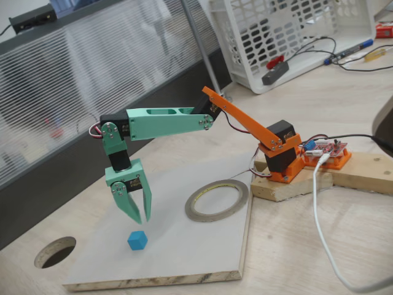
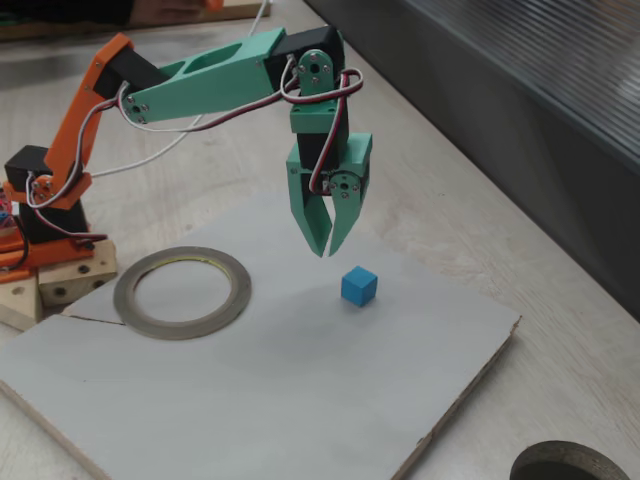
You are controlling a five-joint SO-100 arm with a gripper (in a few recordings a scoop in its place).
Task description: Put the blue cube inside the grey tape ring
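Now gripper (image 1: 140,217) hangs above board, jaws almost together, empty; cube (image 1: 137,240) lies just below tips, ring (image 1: 217,200) beside.

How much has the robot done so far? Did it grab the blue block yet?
Not yet. The claw hangs above the blue cube with nothing in it, its tips close together. The cube sits on the board, outside the grey tape ring, whose middle is empty. So lining up looks underway; still left are grabbing the cube, carrying it over and dropping it inside the ring.
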